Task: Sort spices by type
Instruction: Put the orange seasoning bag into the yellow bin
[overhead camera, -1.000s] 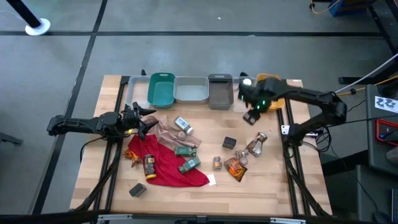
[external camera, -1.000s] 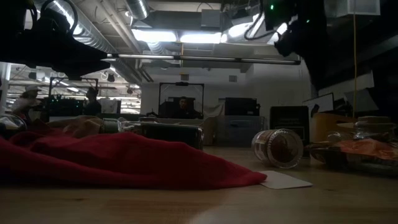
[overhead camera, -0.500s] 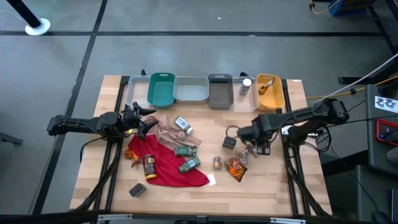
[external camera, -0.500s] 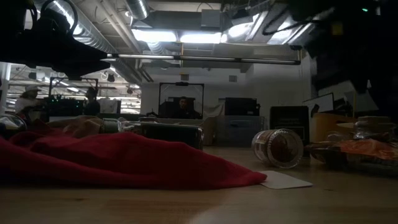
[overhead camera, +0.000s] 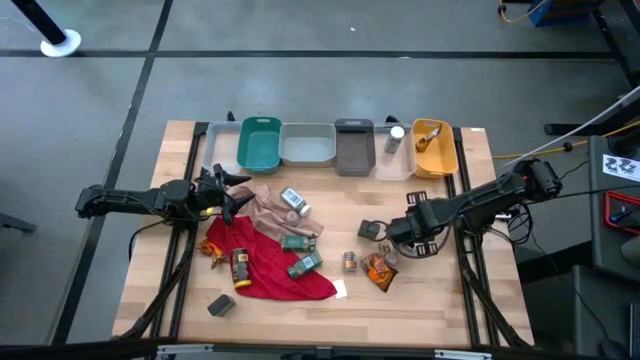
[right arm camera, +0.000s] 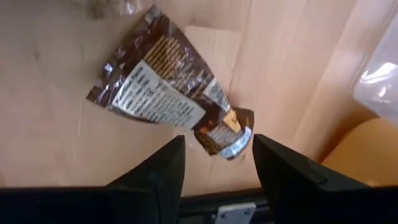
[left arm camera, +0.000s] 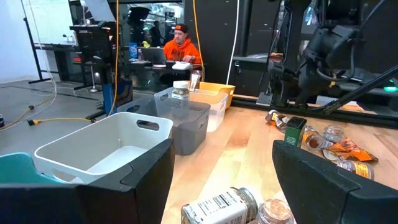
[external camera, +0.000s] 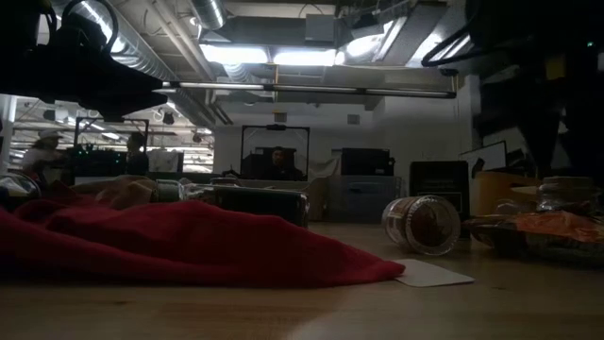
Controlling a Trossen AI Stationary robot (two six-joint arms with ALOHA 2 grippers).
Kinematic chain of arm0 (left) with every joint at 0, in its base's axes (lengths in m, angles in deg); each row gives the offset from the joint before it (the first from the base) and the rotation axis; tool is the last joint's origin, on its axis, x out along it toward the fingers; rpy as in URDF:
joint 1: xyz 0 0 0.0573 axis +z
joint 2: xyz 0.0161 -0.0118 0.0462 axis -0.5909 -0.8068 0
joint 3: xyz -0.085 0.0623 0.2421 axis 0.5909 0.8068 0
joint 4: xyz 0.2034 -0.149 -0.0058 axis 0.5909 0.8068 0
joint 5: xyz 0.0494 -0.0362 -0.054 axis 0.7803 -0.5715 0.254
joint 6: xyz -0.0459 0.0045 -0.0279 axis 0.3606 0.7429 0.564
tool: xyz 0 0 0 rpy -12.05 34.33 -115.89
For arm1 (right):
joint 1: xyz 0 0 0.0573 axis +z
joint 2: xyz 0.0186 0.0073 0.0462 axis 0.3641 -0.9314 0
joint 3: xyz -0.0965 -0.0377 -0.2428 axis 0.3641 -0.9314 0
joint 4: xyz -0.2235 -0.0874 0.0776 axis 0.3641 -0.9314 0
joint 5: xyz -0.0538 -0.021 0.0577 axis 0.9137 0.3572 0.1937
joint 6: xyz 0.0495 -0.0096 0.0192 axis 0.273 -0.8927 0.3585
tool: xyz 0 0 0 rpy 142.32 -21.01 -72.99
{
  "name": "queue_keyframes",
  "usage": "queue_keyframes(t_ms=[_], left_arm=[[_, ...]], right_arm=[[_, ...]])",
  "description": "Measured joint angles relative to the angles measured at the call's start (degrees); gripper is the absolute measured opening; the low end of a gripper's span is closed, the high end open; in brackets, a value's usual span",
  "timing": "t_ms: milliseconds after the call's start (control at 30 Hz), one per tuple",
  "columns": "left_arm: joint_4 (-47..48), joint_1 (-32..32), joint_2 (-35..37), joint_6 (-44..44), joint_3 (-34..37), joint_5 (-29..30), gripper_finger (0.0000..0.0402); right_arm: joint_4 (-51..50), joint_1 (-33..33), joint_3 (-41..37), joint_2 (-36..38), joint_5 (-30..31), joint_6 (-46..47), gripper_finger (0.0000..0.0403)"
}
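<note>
Desk [overhead camera: 430, 290] of pale wood planks stands on a grey floor crossed by dark lines. In the low view the room behind it shows ceiling strip lights, ducts and dark cabinets; in the left wrist view a person [left arm camera: 180, 48] in an orange top sits at a far workstation.

Along the desk's far edge runs a row of bins: a teal bin [overhead camera: 259, 143], a white bin [overhead camera: 308, 146], a grey bin [overhead camera: 353, 146], a clear bin [overhead camera: 394, 160] and a yellow bin [overhead camera: 434, 150]. A white-capped jar [overhead camera: 396, 138] stands in the clear bin, and a brown item lies in the yellow bin. The teal, white and grey bins show only bare floors.

A red cloth [overhead camera: 270, 262] lies toward the near side from the teal bin, with a tan cloth [overhead camera: 270, 212] touching its far edge. On the two cloths rest a white-labelled jar [overhead camera: 294, 201], two green boxes [overhead camera: 299, 241] and a brown jar [overhead camera: 240, 268]. A dark box [overhead camera: 221, 305] sits alone near the desk's front edge, on the near side of the red cloth.

Right of the red cloth lie a small brown jar [overhead camera: 349, 262], an orange-brown packet [overhead camera: 379, 270] and another dark box [overhead camera: 369, 230].

The right end effector [right arm camera: 214, 163] hovers over a crinkly packet [right arm camera: 163, 93], fingers spread and gripping nothing. The left end effector [overhead camera: 240, 192] waits just left of the tan cloth, fingers spread wide and empty.
</note>
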Motion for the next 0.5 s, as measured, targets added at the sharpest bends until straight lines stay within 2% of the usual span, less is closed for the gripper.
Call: queue_keyframes(t_ms=[367, 500], left_arm=[[0.01, 0.0, 0.0, 0.0, 0.0, 0.02, 0.0255], [0.0, -0.02, 0.0, 0.0, 0.02, 0.02, 0.0255]], right_arm=[[3.71, -0.04, -6.93, 0.0, -0.02, -0.17, 0.0189], [7.2, -0.04, -8.66, 0.0, 0.05, -3.04, 0.0188]])
